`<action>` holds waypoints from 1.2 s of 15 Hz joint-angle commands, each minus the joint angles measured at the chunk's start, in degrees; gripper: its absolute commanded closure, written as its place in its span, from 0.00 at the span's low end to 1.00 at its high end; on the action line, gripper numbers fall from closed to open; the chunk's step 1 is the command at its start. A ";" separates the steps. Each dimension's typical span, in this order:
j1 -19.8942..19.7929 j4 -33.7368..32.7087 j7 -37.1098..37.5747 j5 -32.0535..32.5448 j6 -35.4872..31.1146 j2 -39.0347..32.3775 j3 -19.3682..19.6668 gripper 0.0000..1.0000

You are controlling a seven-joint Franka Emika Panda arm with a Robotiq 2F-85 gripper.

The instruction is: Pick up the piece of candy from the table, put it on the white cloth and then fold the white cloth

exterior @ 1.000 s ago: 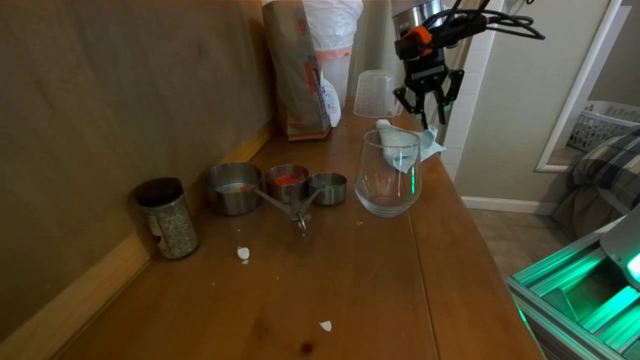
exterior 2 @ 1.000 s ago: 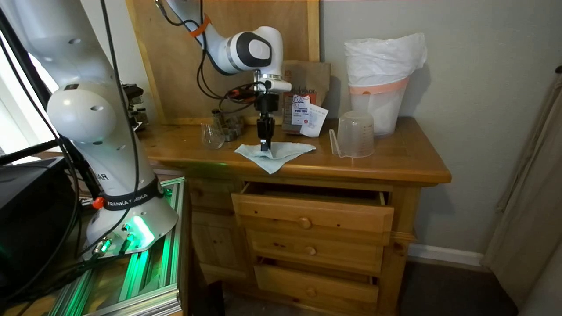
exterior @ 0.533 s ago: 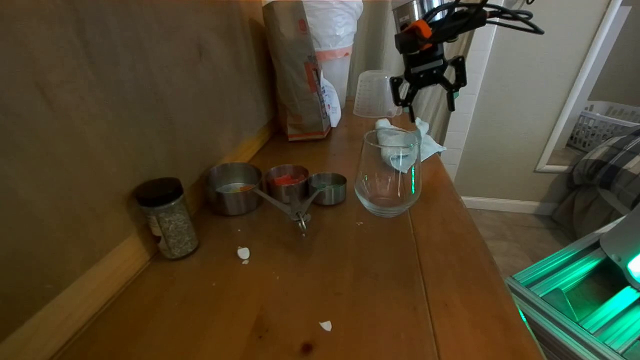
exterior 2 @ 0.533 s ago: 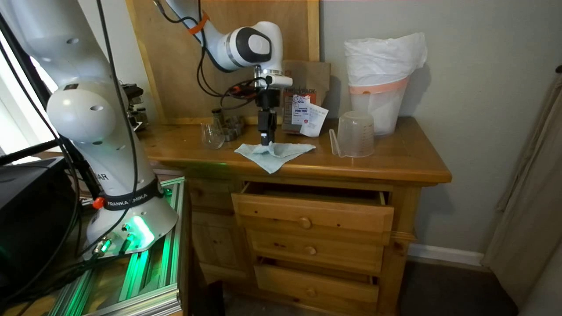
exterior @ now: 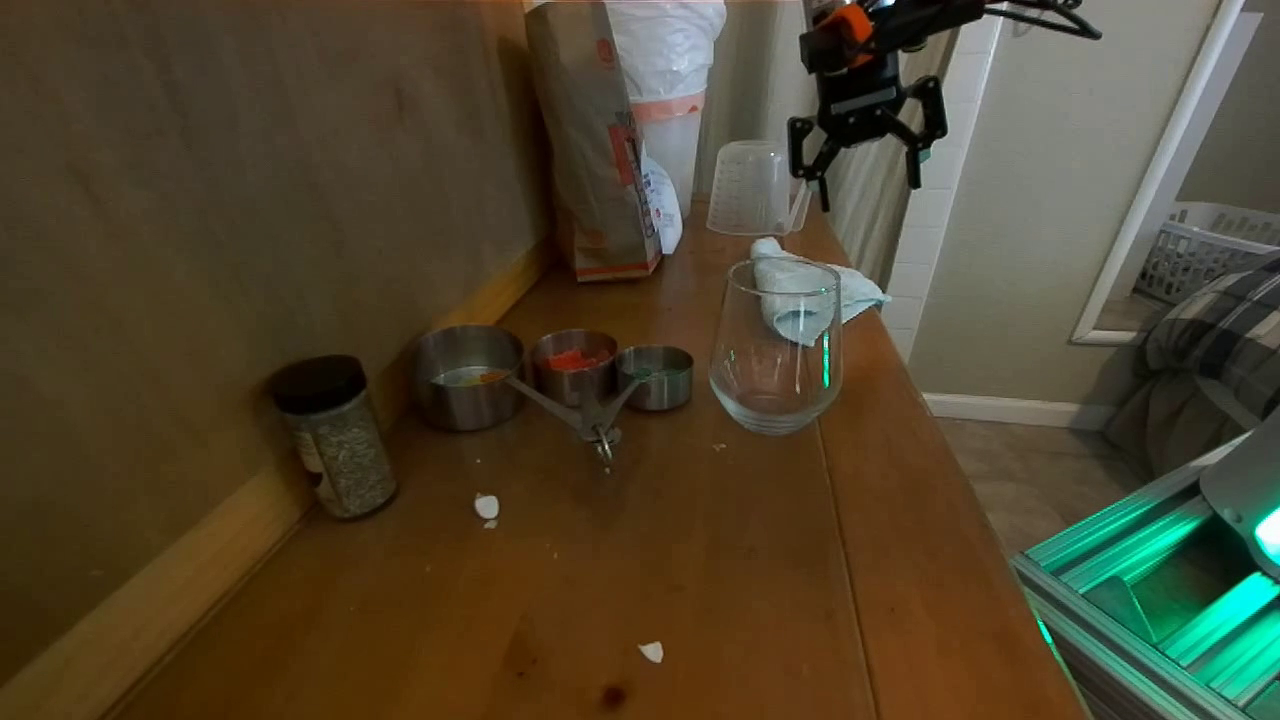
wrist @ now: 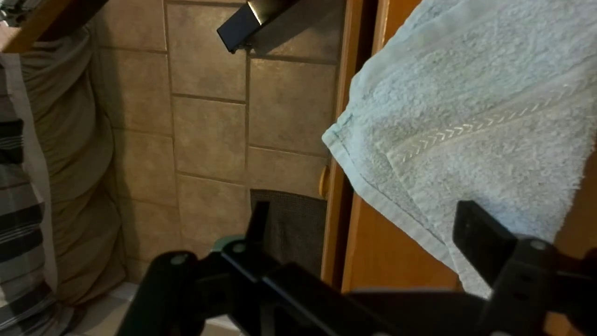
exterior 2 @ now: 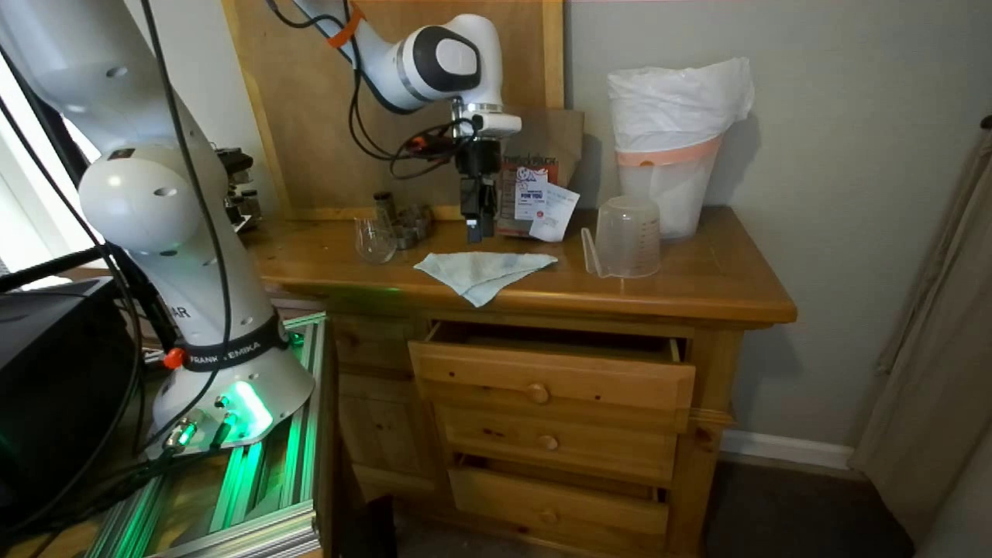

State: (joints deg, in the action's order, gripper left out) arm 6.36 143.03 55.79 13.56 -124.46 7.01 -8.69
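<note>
Glass (exterior: 768, 355) is overlapping cloth (exterior: 860, 292) in an exterior view, centre-right | middle cup (exterior: 570, 384) is holding red bits (exterior: 572, 360) | gripper (exterior: 868, 196) is gaping

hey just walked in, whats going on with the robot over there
A robot arm is busy with a white cloth on a wooden table. Its tool hangs open above the cloth, holding nothing. The cloth looks folded over on itself, with a corner hanging past the table's edge. Whether any candy lies inside can't be seen. A clear glass stands nearby.
</note>
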 commanded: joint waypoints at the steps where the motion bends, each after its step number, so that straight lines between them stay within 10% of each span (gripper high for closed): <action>1: -0.15 0.19 -2.01 -2.17 -0.05 2.52 -0.02 0.00; 18: -1.16 -4.88 -20.75 -17.39 9.38 14.98 -0.99 0.00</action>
State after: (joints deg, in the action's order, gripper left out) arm 6.35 138.23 35.42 -3.39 -115.22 21.94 -8.64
